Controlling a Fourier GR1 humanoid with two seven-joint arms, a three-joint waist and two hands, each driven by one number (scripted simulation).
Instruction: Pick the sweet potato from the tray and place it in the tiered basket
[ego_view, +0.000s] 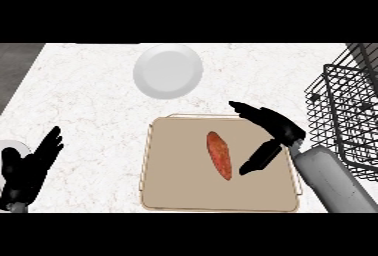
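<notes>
R hand (283, 129) is spreading fingers wide just right of sweet potato (219, 155) on tray (184, 192); L hand (26, 167) is resting near-left, fingers straight.

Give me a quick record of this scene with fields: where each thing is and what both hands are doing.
sweet potato: lying on the tray, not held
tray: centre of view
basket: right edge, black wire
plate: beyond the tray
right hand: open, over the tray's right side, beside the sweet potato
left hand: open, resting at lower left
</notes>
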